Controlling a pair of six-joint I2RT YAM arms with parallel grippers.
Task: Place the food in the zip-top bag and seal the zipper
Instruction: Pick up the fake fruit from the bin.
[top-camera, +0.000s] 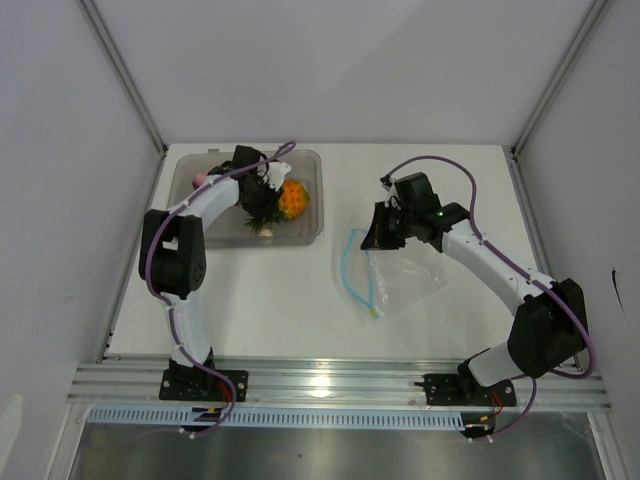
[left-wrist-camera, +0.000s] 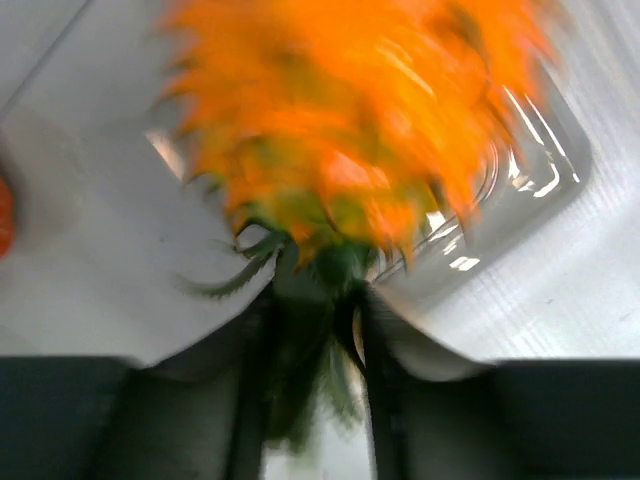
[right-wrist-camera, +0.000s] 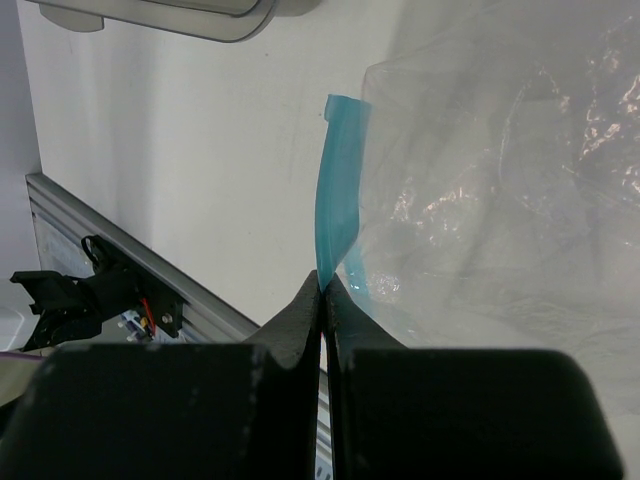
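Observation:
The food I can make out is an orange pineapple (top-camera: 291, 199) (left-wrist-camera: 350, 120) with green leaves, lying in the grey tray (top-camera: 300, 238) at the back left. My left gripper (top-camera: 266, 203) (left-wrist-camera: 312, 300) is over the tray, its fingers closed in on the pineapple's leaves; the wrist view is blurred. A pinkish piece of food (top-camera: 198, 179) sits in the tray's far left corner. The clear zip-top bag (top-camera: 405, 280) (right-wrist-camera: 500, 180) lies right of centre. My right gripper (top-camera: 378, 232) (right-wrist-camera: 325, 285) is shut on the bag's light blue zipper (top-camera: 347, 262) (right-wrist-camera: 338, 200), holding that edge up.
The tray's rounded corner (left-wrist-camera: 540, 170) shows behind the pineapple, and a red-orange piece (left-wrist-camera: 4, 215) peeks in at the left edge. White walls enclose the table on three sides. A metal rail (top-camera: 330, 385) runs along the near edge.

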